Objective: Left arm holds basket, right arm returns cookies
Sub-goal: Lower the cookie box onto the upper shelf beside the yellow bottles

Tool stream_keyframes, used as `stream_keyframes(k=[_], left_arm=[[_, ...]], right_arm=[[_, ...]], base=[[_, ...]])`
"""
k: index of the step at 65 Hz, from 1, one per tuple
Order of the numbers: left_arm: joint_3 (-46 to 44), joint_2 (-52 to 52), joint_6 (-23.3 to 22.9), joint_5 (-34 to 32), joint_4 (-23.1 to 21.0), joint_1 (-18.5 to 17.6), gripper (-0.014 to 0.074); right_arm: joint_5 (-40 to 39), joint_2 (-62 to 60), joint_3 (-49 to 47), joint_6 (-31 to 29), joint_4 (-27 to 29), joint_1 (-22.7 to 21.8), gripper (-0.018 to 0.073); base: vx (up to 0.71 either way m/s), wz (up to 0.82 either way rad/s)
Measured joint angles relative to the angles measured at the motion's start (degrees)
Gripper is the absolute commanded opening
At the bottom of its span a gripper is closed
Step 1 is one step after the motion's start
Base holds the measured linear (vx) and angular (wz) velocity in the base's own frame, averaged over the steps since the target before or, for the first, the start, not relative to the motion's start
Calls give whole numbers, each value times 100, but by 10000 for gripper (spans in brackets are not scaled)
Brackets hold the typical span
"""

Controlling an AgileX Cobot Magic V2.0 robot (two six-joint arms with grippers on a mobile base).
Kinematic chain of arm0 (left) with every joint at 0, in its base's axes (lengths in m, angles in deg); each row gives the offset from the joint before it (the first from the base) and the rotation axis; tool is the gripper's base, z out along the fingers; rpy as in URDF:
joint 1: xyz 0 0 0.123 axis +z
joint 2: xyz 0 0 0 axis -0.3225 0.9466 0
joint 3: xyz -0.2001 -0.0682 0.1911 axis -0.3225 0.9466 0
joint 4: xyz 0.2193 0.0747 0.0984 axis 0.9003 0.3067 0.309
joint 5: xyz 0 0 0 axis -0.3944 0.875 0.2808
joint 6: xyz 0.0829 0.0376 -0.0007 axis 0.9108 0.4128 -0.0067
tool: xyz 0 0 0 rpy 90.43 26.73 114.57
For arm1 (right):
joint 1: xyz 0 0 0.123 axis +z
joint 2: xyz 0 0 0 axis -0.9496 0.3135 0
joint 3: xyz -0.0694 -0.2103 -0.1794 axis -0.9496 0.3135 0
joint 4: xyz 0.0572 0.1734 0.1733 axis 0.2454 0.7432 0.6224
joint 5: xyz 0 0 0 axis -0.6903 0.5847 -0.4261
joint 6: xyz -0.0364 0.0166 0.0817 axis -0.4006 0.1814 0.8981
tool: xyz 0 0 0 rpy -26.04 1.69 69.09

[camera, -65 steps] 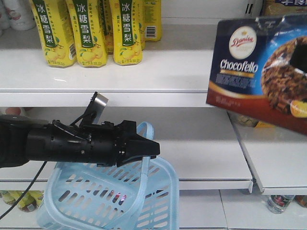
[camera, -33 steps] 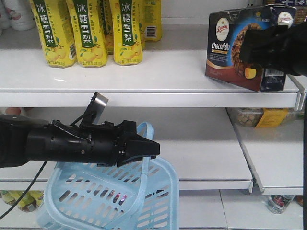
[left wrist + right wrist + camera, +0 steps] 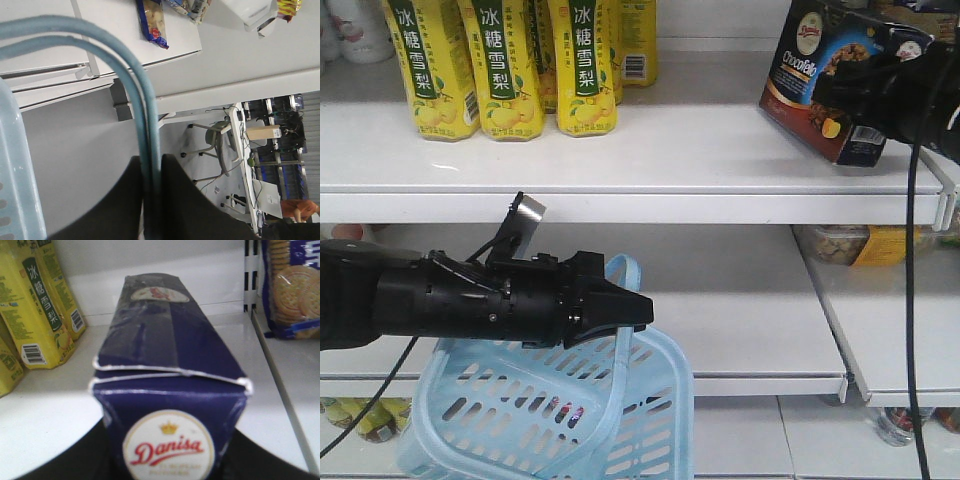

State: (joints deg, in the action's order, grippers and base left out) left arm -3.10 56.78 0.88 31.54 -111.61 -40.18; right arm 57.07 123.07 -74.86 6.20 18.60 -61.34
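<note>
The light blue basket (image 3: 550,420) hangs low in front of the shelves. Both of its loop handles (image 3: 100,50) run between the jaws of my left gripper (image 3: 638,310), which is shut on them (image 3: 152,167). At the upper right, the navy cookies carton (image 3: 810,70) is tilted over the right end of the upper shelf (image 3: 700,150). My right gripper (image 3: 868,88) is shut on its end. In the right wrist view the carton (image 3: 170,350) points lengthwise toward the back wall, gripper (image 3: 170,445) at its near end. Whether it touches the shelf I cannot tell.
Yellow drink cartons (image 3: 510,70) stand on the left of the upper shelf, also left of the carton (image 3: 30,325). A white divider (image 3: 248,275) and a biscuit packet (image 3: 295,285) lie to the right. A black cable (image 3: 910,300) hangs from the right arm.
The right gripper has carried the cookies carton away from the camera and deeper over the upper shelf, turning it more end-on. The left arm and basket have not moved.
</note>
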Motion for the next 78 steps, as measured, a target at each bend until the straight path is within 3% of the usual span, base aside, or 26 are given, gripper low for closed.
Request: stream_keyframes(k=[10,34,78], left_arm=[[0,0,0,0,0,0,-3],[0,0,0,0,0,0,-3],[0,0,0,0,0,0,-3]], right_arm=[[-362,210,0,-188,-17,0,264],[-134,267,27,-393,-17,0,528],[951,-485,31,-410,4,116,538]], base=[[0,0],[0,0],[0,0]])
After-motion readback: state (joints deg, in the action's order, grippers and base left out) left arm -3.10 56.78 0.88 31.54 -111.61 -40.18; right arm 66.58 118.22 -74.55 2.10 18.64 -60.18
